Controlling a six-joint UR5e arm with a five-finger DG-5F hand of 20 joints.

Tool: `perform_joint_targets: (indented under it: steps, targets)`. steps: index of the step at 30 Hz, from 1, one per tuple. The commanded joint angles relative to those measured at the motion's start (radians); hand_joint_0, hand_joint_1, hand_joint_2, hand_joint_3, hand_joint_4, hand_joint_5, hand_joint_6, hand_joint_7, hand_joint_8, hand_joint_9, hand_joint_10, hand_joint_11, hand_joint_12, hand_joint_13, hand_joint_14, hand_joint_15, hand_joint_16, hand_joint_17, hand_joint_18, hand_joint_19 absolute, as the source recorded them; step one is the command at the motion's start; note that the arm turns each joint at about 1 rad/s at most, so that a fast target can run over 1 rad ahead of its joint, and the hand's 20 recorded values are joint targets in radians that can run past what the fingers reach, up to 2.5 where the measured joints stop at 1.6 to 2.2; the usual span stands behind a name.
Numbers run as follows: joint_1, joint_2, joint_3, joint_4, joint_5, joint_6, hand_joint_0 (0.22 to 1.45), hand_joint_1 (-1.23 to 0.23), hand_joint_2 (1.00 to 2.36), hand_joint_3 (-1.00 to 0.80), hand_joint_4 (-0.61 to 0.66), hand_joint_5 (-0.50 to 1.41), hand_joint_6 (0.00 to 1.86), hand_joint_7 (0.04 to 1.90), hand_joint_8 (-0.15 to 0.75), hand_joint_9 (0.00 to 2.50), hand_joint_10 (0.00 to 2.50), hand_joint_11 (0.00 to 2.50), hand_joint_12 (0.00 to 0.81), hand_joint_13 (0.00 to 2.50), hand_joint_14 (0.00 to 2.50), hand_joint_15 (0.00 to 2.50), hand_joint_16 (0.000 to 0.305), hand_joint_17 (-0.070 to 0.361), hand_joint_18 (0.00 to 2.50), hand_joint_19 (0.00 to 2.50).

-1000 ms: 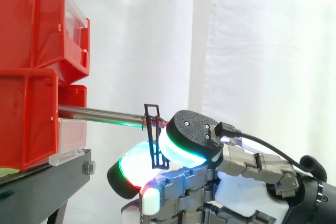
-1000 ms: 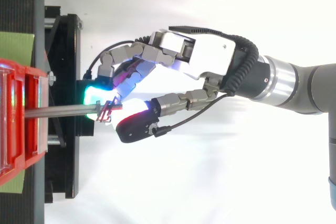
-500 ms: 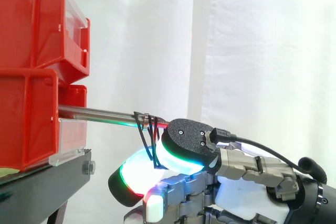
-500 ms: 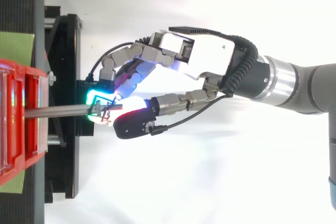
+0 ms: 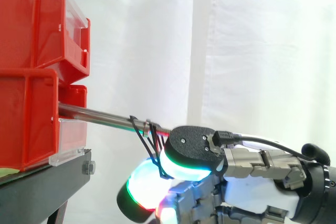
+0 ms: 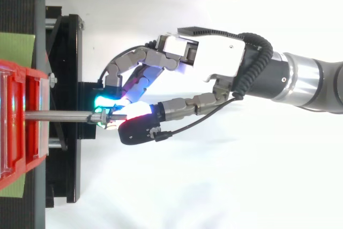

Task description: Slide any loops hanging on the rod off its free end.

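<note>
Since a second earlier the hand [image 5: 252, 184] had tilted its fingertips down beneath the rod [image 5: 97, 115]. The loops [image 5: 150, 141], which had then hung straight down, were now drawn out on a slant. The rod's long axis ran level out of the red bins [image 5: 29, 108], dipping slightly in the side view, and its free end pointed toward the hand. The loops were thin black strands. They sat on the rod just short of its free end and ran down and away from the bins. Below the rod their lower part passed between the black thumb pad [image 5: 191, 142] and a glowing fingertip [image 5: 139, 188], and the hand's curled fingers were closed on it. In the top view the fingertips [image 6: 102, 102] clustered at the rod's free end. At the rod's fixed end the bins stood on a black stand [image 5: 44, 184], and a white curtain [image 5: 252, 45] hung behind the rod.
</note>
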Motion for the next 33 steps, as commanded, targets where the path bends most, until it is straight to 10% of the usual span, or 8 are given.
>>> perform_joint_targets:
  steps: [1, 10, 24, 33]
  targets:
    - [-0.001, 0.029, -0.025, -0.055, -0.002, -0.002, 0.58, -0.69, 1.08, 0.04, 0.16, -0.17, 0.91, 0.93, 0.387, 1.02, 0.01, 0.51, 0.385, 0.96, 0.01, 0.27, 0.055, 0.125, 0.92, 0.32]
    - [-0.001, 0.133, -0.129, -0.051, 0.004, -0.068, 0.58, -0.69, 1.09, 0.03, 0.17, -0.17, 0.91, 0.93, 0.388, 1.03, 0.01, 0.50, 0.386, 0.96, 0.01, 0.27, 0.056, 0.126, 0.92, 0.31]
    - [-0.002, 0.167, -0.131, -0.124, 0.004, -0.072, 0.57, -0.69, 1.12, 0.02, 0.18, -0.17, 0.90, 0.93, 0.390, 1.03, 0.01, 0.50, 0.386, 0.96, 0.01, 0.26, 0.056, 0.126, 0.92, 0.32]
    - [-0.012, 0.216, -0.132, -0.324, 0.005, -0.040, 0.58, -0.64, 1.00, -0.09, 0.23, -0.17, 0.89, 1.03, 0.381, 1.02, 0.01, 0.50, 0.382, 0.94, 0.01, 0.28, 0.055, 0.123, 0.88, 0.35]
